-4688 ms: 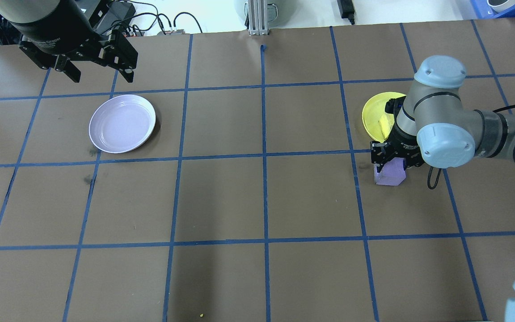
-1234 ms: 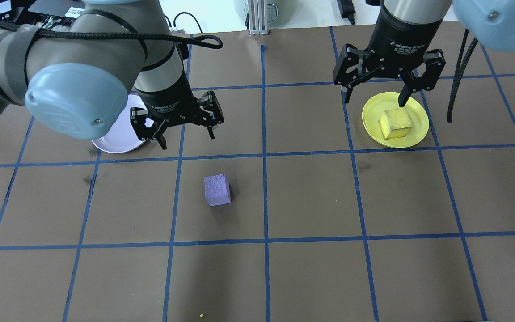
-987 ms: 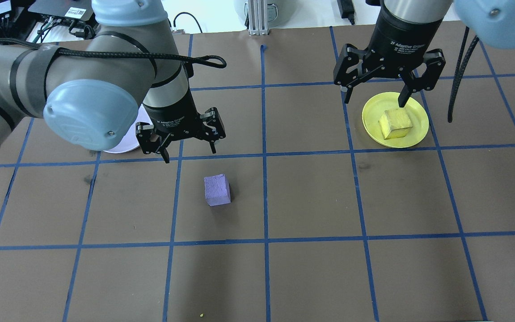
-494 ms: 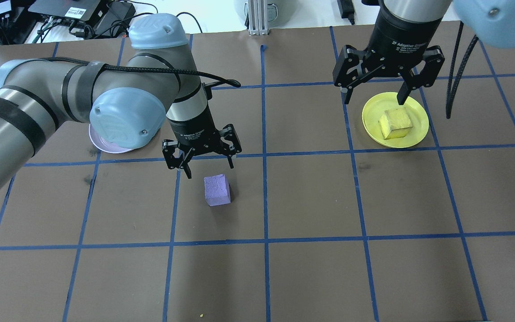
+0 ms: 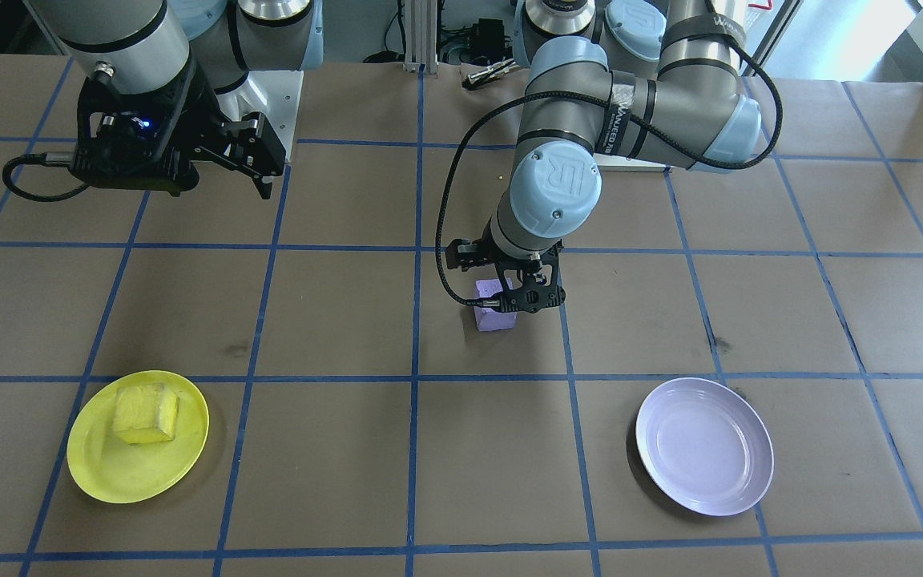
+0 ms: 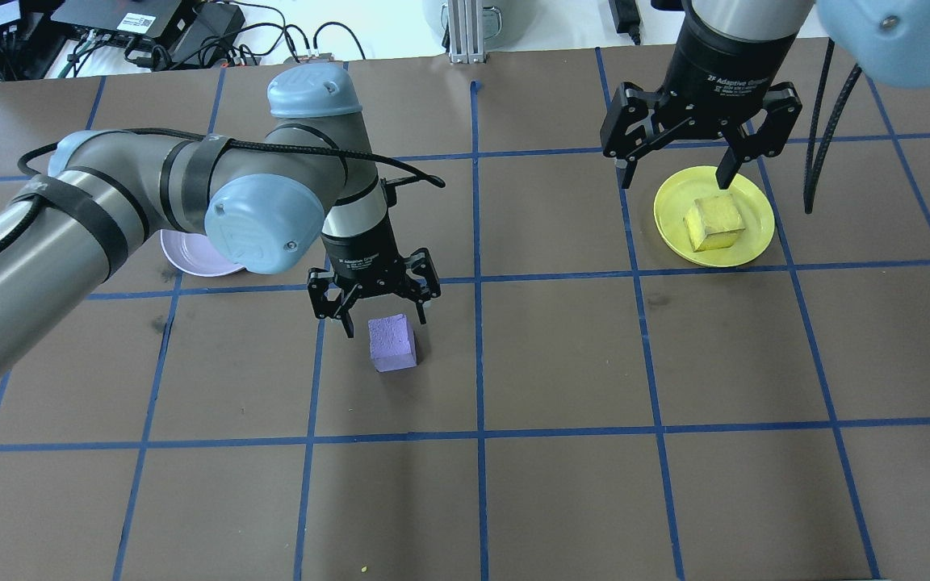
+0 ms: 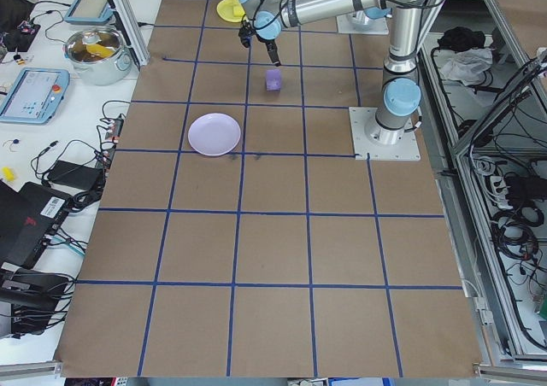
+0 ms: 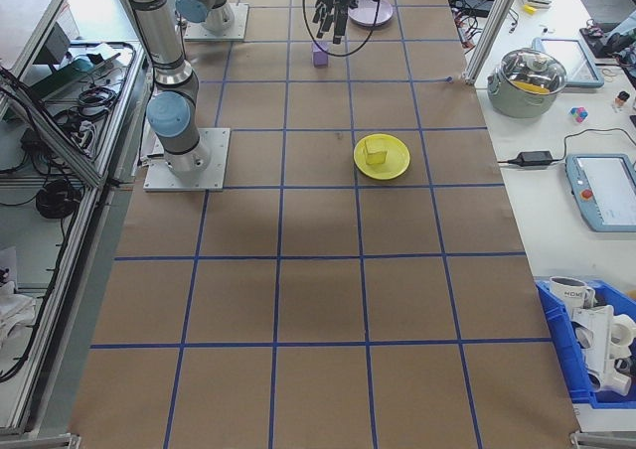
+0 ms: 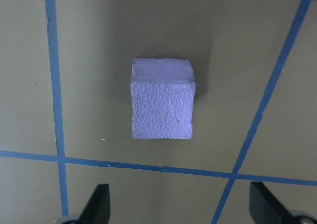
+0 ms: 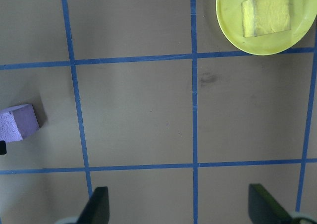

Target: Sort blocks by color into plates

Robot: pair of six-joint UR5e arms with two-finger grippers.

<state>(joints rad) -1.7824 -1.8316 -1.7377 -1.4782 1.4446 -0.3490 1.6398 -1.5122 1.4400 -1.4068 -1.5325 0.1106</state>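
The light purple block sits on the brown table near the middle, free on all sides. My left gripper hangs open just above and behind it. In the left wrist view the purple block lies ahead of the spread fingertips, untouched. The yellow block rests in the yellow plate. My right gripper is open and empty, high over that plate's far edge. The lavender plate holds nothing; in the overhead view my left arm covers most of it.
Blue tape lines grid the table. Cables and electronics lie beyond its far left edge, and a metal post stands at the far middle. A lidded pot stands on a side bench.
My right gripper, earlier at the purple block near the yellow plate, is now raised and empty. My left arm swept from the lavender plate down to the block, now mid-table.
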